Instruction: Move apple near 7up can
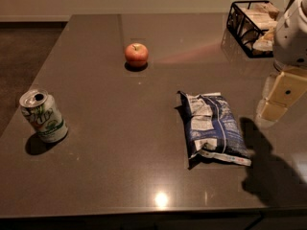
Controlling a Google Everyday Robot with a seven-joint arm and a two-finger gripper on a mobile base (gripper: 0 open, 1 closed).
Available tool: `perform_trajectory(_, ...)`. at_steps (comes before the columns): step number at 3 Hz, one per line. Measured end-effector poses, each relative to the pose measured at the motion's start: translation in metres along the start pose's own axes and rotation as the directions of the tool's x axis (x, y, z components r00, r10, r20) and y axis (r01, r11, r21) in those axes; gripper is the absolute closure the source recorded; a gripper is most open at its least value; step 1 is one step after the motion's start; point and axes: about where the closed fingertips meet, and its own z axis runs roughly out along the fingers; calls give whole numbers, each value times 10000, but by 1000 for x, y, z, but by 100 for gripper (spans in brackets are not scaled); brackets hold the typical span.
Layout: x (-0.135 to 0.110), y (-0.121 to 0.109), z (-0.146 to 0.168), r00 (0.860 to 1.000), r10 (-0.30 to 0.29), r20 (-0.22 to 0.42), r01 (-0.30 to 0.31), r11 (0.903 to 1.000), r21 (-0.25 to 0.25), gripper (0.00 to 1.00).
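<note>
Camera view is showing the hand (282,96) hanging at the 3 o'clock edge over the counter (120,166); whether it is apart or together cannot be told. The apple (136,55), round and smooth-skinned, is sitting well apart toward 10 o'clock from it. The 7up can (43,116), thin metal, is standing upright at 8 o'clock from the apple.

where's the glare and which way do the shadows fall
Camera view: a bright glare spot sits on the table near its front edge; the can throws its shadow lower left, the apple keeps a small one at its base; the gripper, at the right edge above the table, casts a large dark shadow lower right.
</note>
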Motion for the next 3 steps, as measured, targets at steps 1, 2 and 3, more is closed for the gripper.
perform_trajectory(1, -1, 0, -1, 10000, -5, 16, 4, 10000, 19, 0)
perform_trajectory(2, -11, -9, 2, 9986, 47, 535, -37, 9998, -182, 0)
perform_trajectory(3, -37, -31, 11, 9880, 400, 1491, -312, 9977, -610, 0)
